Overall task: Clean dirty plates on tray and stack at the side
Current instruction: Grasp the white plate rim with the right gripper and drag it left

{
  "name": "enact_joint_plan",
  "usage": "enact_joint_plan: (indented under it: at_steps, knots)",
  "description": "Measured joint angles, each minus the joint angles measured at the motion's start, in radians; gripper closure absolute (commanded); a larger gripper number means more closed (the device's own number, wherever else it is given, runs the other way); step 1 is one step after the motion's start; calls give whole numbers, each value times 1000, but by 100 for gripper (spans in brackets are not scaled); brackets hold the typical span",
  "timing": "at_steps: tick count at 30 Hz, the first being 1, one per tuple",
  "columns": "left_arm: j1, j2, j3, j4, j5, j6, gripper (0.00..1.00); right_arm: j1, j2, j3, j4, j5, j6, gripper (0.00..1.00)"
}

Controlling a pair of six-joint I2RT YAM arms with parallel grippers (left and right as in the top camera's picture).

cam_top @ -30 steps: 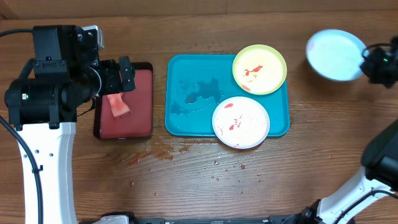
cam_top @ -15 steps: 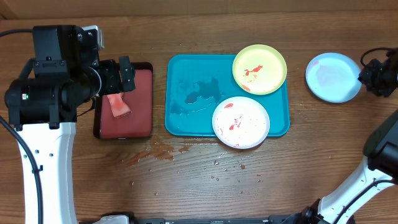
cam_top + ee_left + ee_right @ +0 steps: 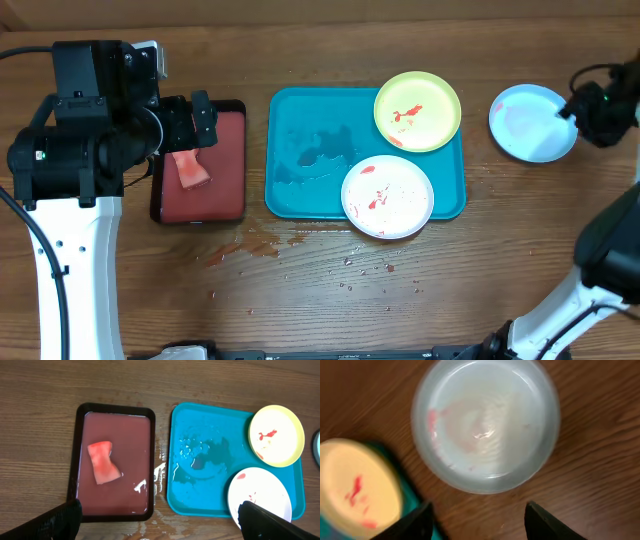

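The teal tray (image 3: pixel 300 190) holds two plates with red smears: a yellow-green one (image 3: pixel 417 111) at its far right corner and a white one (image 3: pixel 387 196) at its near right. A light blue plate (image 3: pixel 533 122) lies flat on the wood to the right of the tray, faintly pink inside (image 3: pixel 485 425). My right gripper (image 3: pixel 585 108) hovers at that plate's right edge, and in the right wrist view it (image 3: pixel 480 520) is open, holding nothing. My left gripper (image 3: pixel 197 122) is open above the red tray, with nothing between its fingers (image 3: pixel 160 520).
A black-rimmed red tray (image 3: pixel 225 200) left of the teal tray holds reddish water and a pink sponge (image 3: pixel 189 170). Water drops and red specks lie on the wood in front of both trays (image 3: pixel 260 245). The teal tray's left half is wet (image 3: pixel 200 455).
My right gripper has opened and let go of the light blue plate, which went from raised at the far right to flat on the table. The left arm has not moved.
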Motion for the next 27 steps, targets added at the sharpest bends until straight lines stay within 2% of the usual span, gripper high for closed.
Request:
enact_joint_plan:
  at_steps: [7,9,13,15,22,27]
  knots:
    - [0,0,0,0,0,0,0,204,-180,37,-203,-26,-24,12]
    - [0,0,0,0,0,0,0,243,-190,35,-246,-27,-30,12]
    - [0,0,0,0,0,0,0,304,-188,-37,-243,-27,-32,7]
    - [0,0,0,0,0,0,0,336,-187,-110,-221,-26,-32,0]
    - [0,0,0,0,0,0,0,443,-178,-378,-85,-28,-26,0]
    - [0,0,0,0,0,0,0,503,-176,-507,14,-28,-14,0]
